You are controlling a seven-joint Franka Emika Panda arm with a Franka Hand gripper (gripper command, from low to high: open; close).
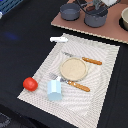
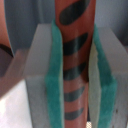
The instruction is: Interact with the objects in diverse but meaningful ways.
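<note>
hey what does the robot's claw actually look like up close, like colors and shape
In the wrist view, the claw has two blocky, pale grey fingers with flat faces. Each inner face carries a teal-green pad with slightly rough, uneven edges. No markings show on it. The exterior view shows too little of the arm to describe.

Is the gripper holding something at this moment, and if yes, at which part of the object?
Yes. In the wrist view the gripper is shut on a brown stick with dark stripes, its green pads pressing opposite sides along its length. Which end cannot be told.
</note>
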